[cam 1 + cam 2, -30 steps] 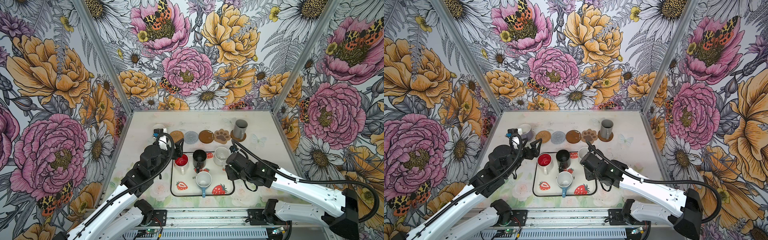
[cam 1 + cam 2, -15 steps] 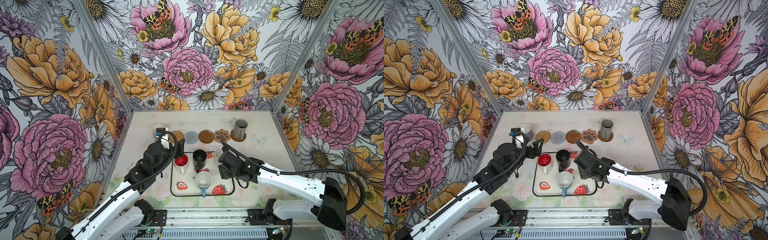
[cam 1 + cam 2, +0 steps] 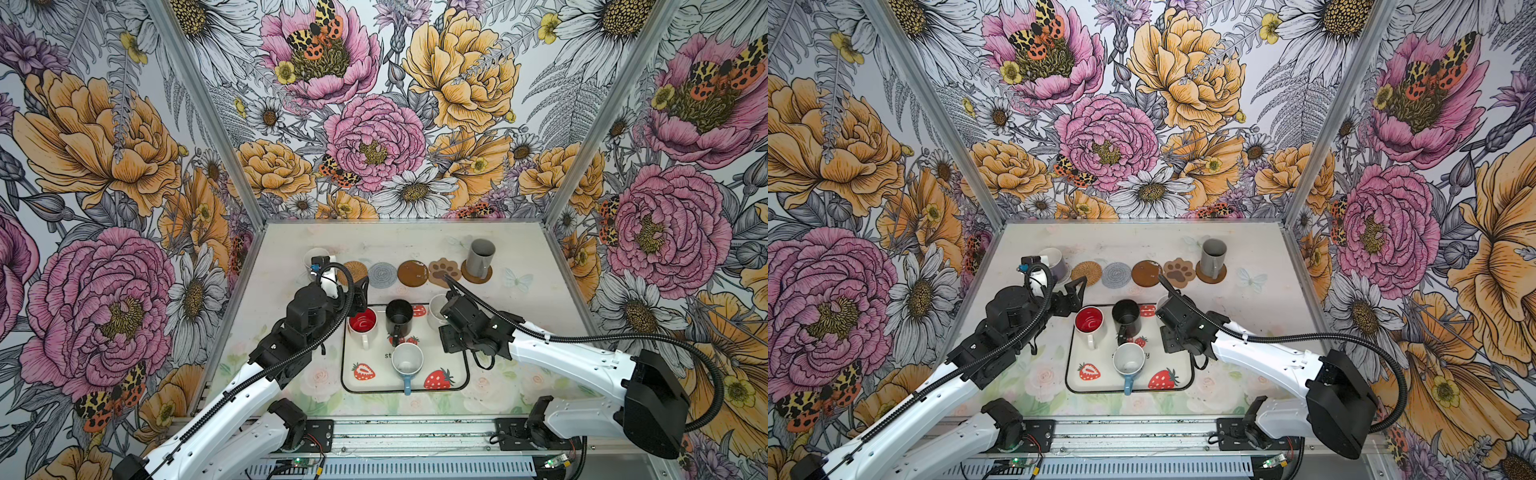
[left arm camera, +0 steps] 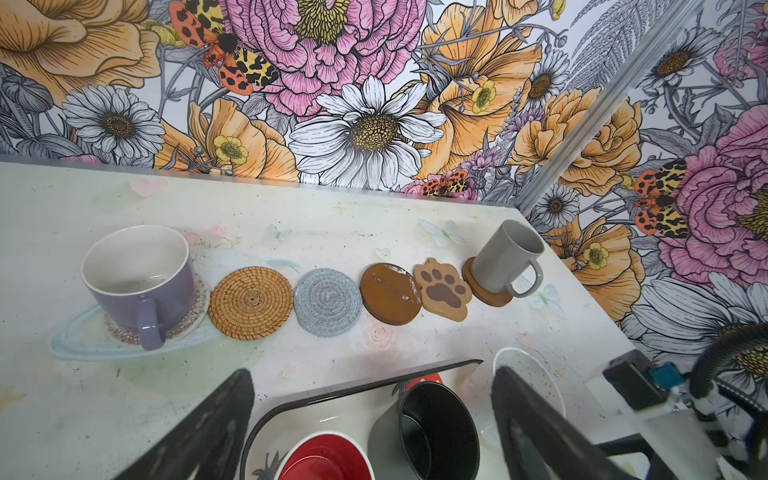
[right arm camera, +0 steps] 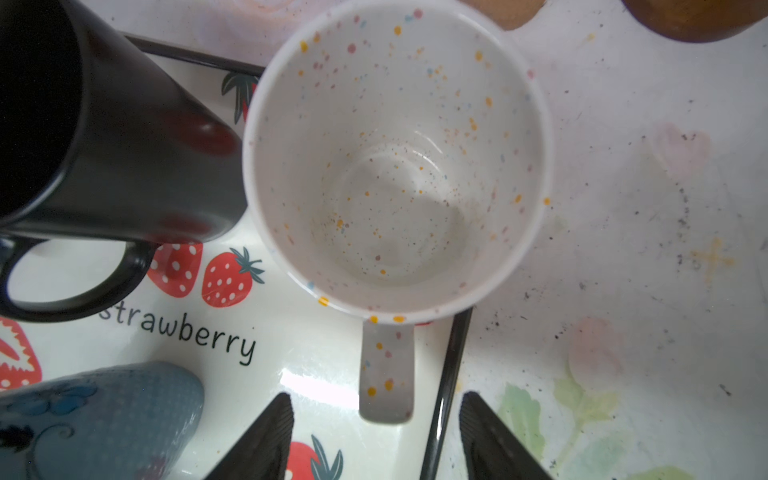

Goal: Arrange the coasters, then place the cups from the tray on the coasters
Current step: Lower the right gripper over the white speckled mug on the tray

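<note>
1. Because the speckled mug [image 5: 395,166] stands at the tray's [image 3: 376,357] far right corner with its handle [image 5: 386,370] turned back toward the robot, your right gripper [image 5: 376,397] hangs over that handle. Its jaws are partly apart and clamp nothing yet.
2. That mug is white, flecked orange, pink and blue, upright and empty, with a flat strap handle that should suit a pinch.
3. Your left gripper [image 4: 372,372] hovers off the tray's far left corner with its jaws wide and empty, probably waiting clear of the right arm's work.
4. Beyond the tray's far edge the coasters lie in a row. The rattan coaster [image 3: 353,272], grey spiral coaster [image 3: 383,274], brown disc [image 3: 412,273] and paw coaster [image 3: 444,272] are bare. The lilac mug [image 4: 137,282] and grey mug [image 3: 480,257] already sit at the row's ends.
5. On the tray wait the red-inside mug [image 3: 362,322], black mug [image 3: 399,318] and light blue mug [image 3: 407,359].
</note>
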